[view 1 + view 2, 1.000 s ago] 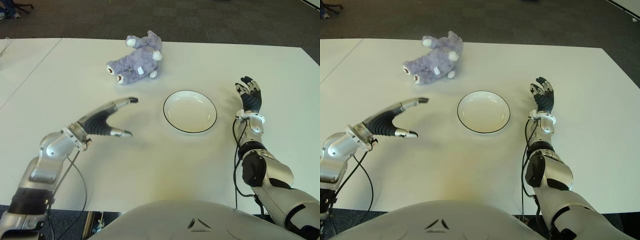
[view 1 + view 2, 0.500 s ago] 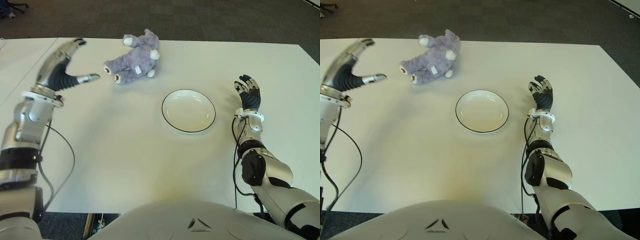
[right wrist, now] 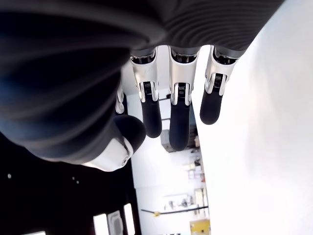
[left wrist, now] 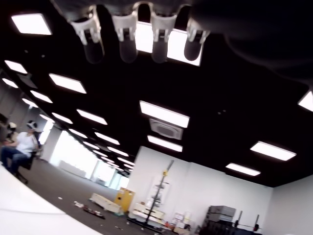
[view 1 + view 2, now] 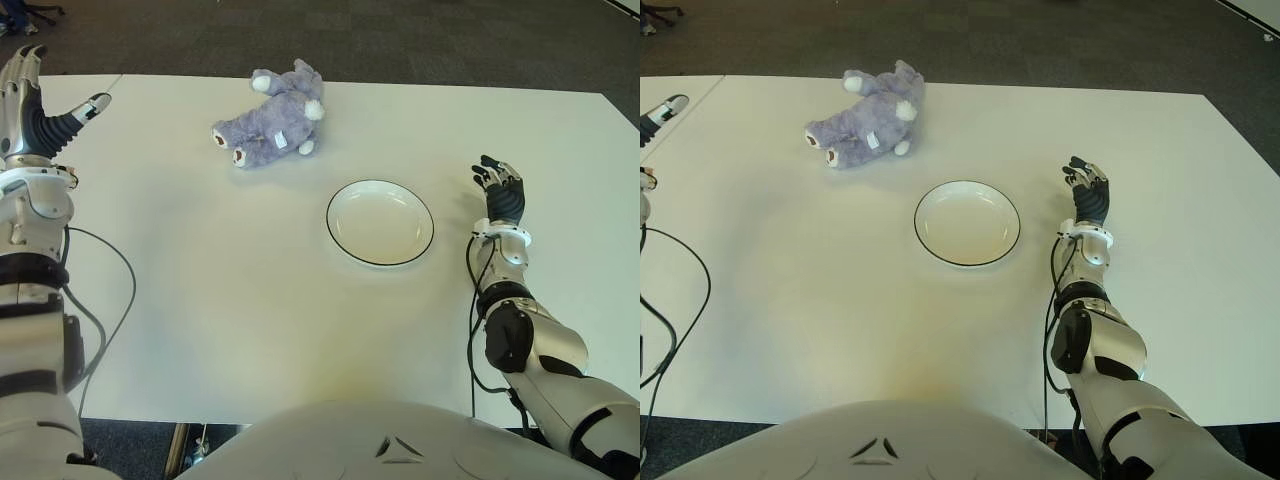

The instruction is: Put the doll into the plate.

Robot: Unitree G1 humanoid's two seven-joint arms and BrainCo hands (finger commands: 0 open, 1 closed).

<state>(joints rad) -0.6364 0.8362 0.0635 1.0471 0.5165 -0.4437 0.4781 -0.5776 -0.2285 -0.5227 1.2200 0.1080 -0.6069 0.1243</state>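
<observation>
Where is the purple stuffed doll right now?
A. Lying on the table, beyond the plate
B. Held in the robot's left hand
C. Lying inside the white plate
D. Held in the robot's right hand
A: the doll lies on the table beyond the plate, apart from it, and neither hand touches it.

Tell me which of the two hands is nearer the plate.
The right hand, just right of the plate; the left hand is raised at the table's far-left edge.
</observation>
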